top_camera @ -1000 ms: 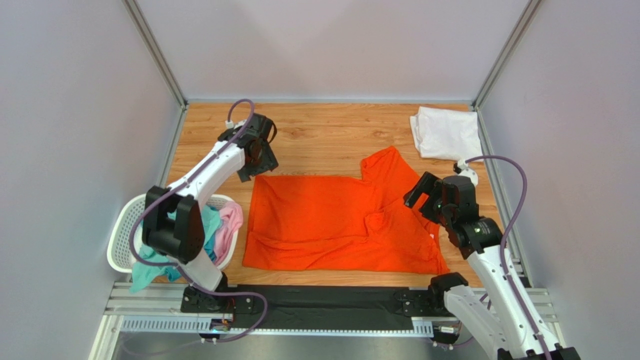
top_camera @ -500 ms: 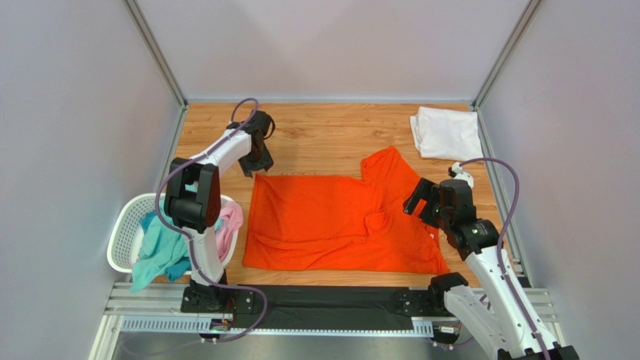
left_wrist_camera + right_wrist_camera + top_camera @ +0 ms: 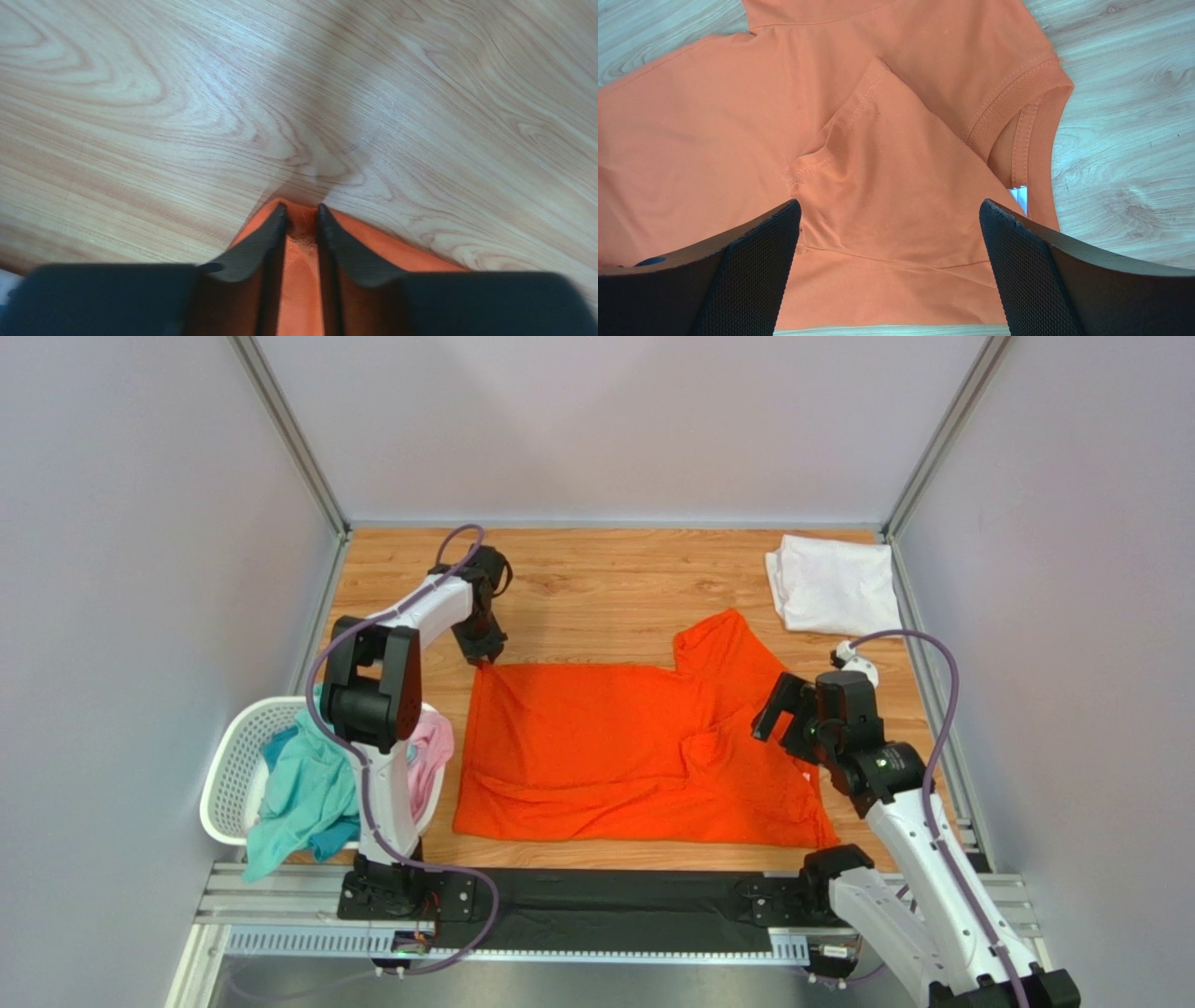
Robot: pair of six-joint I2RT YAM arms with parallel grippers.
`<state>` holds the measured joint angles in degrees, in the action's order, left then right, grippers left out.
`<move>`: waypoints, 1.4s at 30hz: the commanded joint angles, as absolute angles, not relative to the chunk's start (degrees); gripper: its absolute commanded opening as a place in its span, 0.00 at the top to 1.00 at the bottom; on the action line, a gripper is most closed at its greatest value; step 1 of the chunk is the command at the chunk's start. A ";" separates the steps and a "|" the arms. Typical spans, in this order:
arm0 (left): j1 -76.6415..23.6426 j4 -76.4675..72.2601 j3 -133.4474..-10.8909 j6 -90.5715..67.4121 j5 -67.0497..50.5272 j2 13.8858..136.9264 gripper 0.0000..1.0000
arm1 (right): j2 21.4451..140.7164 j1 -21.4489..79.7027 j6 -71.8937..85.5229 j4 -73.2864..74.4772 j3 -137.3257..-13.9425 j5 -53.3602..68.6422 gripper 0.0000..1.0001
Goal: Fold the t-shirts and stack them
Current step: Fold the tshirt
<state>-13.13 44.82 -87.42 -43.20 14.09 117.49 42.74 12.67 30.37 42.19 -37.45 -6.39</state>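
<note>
Pale wooden tabletop [image 3: 617,588] between grey walls: the orange t-shirt [image 3: 617,749] lies spread at centre frame, one sleeve folded in. At its upper-left corner the left gripper [image 3: 302,210] stands narrow astride a raised nub of cloth; whether it pinches yet is unclear. A shallow bite could let the corner slip on lifting. Lower right, the right gripper [image 3: 889,203] hangs wide over sleeve and collar.

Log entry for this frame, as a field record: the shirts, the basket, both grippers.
orange t-shirt: spread flat in the centre, one sleeve folded onto the body
white t-shirt: folded, far right corner
basket: near left, holds teal t-shirt and pink t-shirt
left gripper: narrow gap straddling the orange shirt's far-left corner; grip unconfirmed
right gripper: open, over the collar end
</note>
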 commanded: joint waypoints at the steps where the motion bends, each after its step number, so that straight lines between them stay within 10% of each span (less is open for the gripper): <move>1: -12.92 44.21 -88.86 -42.19 13.10 117.68 0.75 | 42.80 12.57 29.44 41.31 -37.18 -7.47 0.00; 5: -12.92 44.03 -88.33 -42.10 11.78 117.86 1.00 | 44.21 12.57 29.44 41.40 -37.53 -8.61 0.00; 19: -12.92 42.10 -83.06 -39.38 7.38 113.73 1.00 | 60.52 12.57 26.29 31.56 -47.45 -3.96 0.00; 42: -12.92 39.02 -78.31 -36.30 7.21 108.90 1.00 | 131.63 10.28 16.26 39.11 -115.48 -13.71 0.13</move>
<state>-13.10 39.97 -79.00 -37.54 7.97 111.83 127.61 10.98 18.46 36.23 -110.48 -12.08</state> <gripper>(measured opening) 0.010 0.882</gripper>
